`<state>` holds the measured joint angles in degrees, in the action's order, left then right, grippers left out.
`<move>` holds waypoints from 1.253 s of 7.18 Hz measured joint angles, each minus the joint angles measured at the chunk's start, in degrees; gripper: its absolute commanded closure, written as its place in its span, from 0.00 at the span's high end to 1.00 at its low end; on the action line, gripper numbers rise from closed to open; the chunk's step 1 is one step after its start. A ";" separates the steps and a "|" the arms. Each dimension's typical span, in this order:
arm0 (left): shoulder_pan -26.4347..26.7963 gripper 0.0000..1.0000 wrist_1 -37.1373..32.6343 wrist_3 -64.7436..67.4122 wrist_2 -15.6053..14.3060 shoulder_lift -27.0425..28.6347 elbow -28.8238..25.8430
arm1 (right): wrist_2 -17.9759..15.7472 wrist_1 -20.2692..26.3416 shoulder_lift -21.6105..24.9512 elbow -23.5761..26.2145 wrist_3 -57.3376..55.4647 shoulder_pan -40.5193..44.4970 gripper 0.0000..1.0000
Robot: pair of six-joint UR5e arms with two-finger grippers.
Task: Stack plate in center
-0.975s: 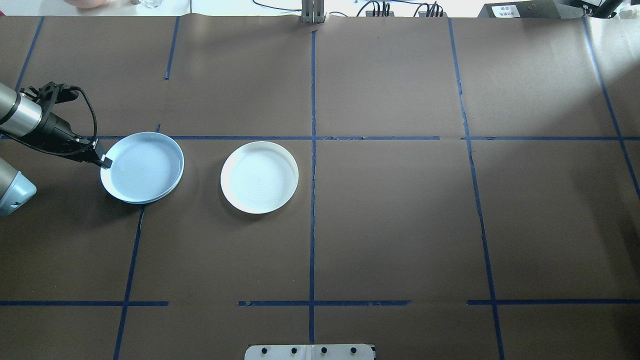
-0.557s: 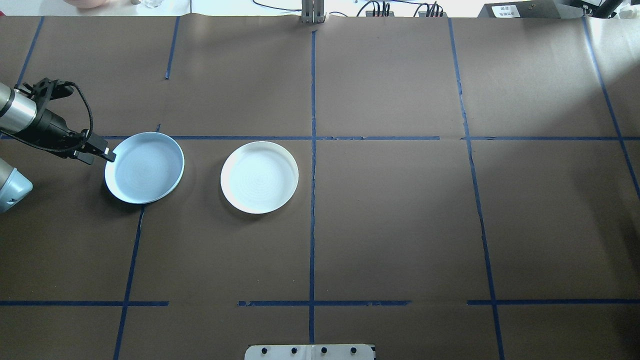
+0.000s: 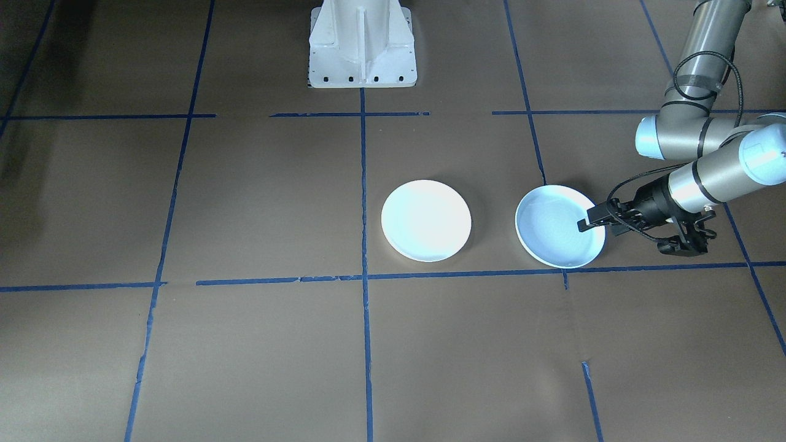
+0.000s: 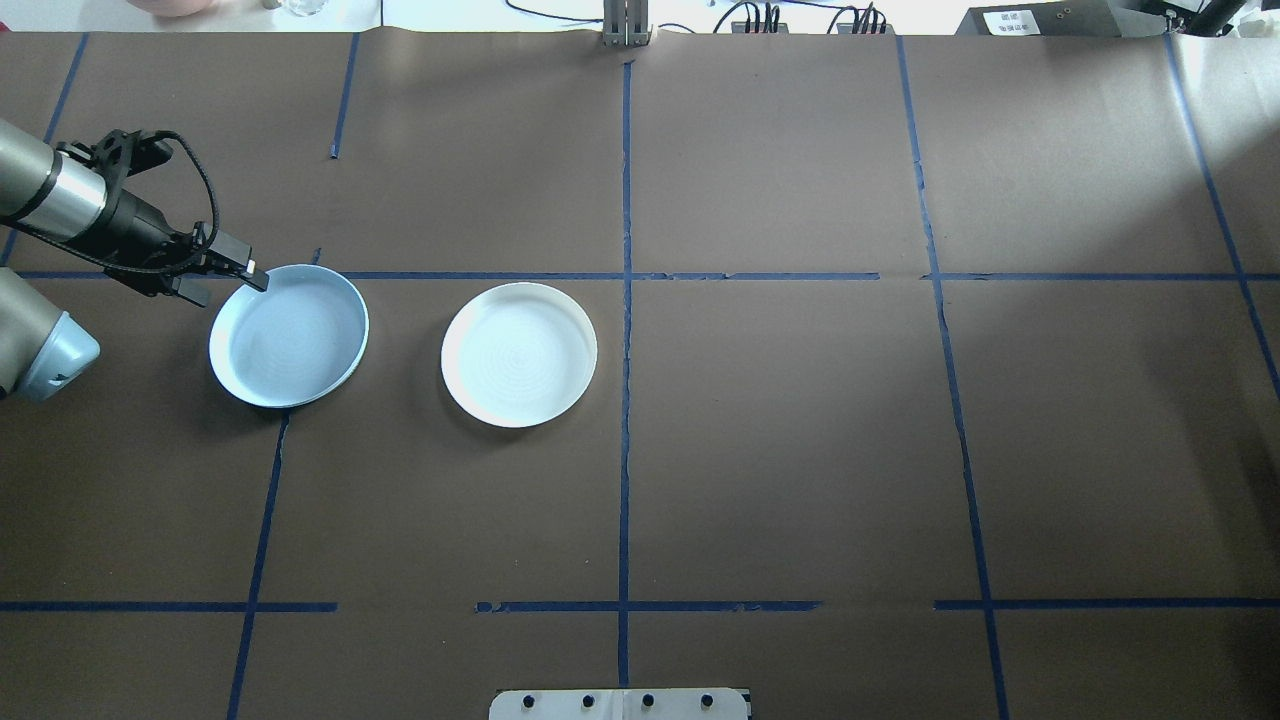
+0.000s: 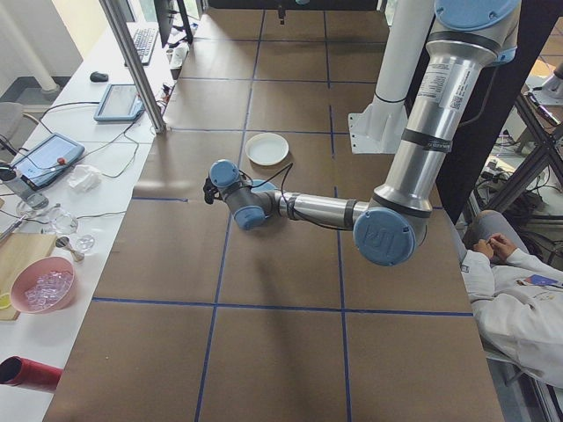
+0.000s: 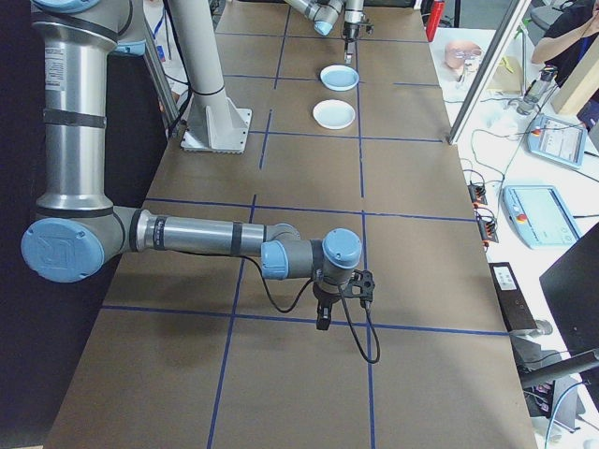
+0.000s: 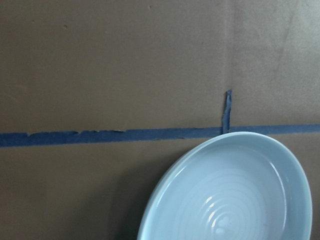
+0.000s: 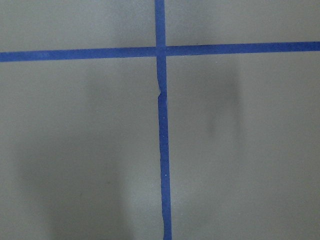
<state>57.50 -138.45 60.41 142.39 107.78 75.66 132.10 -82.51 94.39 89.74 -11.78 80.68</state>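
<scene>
Overhead exterior: blue-grey plate (image 4: 290, 335) lies flat, left of the white plate (image 4: 518, 355), unstacked. Just beyond, left gripper (image 4: 248, 280) hovers at its far rim, moving away after letting go. Jaw state indiscernible, as for right gripper (image 6: 323, 318).

The left wrist view cuts off the blue-grey plate (image 7: 235, 195) at its lower edge; the left gripper (image 4: 232, 268) shows too small to tell whether its fingers meet; the right gripper (image 6: 323, 321), seen only from the side, likewise cannot be judged.
</scene>
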 measured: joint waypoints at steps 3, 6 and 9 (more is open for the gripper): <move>-7.85 1.00 -0.33 8.09 -7.61 3.61 4.33 | 0.00 -0.02 0.04 0.00 0.00 0.00 1.00; -15.32 0.93 0.01 10.58 -15.22 4.14 9.61 | 0.00 0.01 0.02 0.00 0.00 0.00 1.00; -16.85 0.78 0.69 10.80 -17.71 4.84 9.09 | 0.00 -0.02 0.03 0.00 0.00 0.00 1.00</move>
<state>40.65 -137.77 71.21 124.68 112.62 84.75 132.10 -82.52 94.42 89.74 -11.78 80.68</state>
